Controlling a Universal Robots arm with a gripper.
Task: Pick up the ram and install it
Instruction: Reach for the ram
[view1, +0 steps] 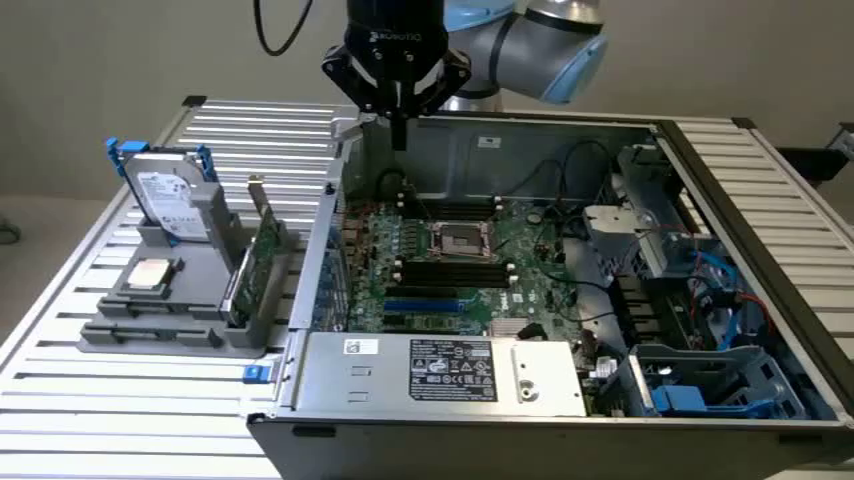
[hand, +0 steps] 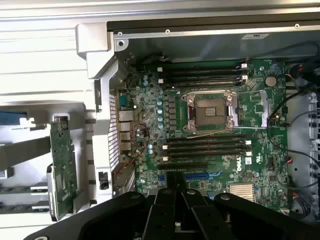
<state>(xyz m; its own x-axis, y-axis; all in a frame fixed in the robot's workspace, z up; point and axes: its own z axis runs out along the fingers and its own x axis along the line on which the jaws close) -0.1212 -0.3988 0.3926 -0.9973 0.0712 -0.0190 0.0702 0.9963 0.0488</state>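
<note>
One gripper (view1: 396, 140), closed and empty, over case (view1: 534, 140) rear wall at 12 o'clock. Ram (view1: 254, 270) seemingly in rack (view1: 147, 335) at 9 o'clock. Risk: descending here, it strikes motherboard (view1: 521, 270).

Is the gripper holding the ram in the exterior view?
No, the gripper hangs shut and empty above the open computer case, with no green stick in its grip.

Robotics lab, open computer case (view1: 534, 140), slatted metal bench (view1: 240, 125), robot arm (view1: 547, 40)
</note>
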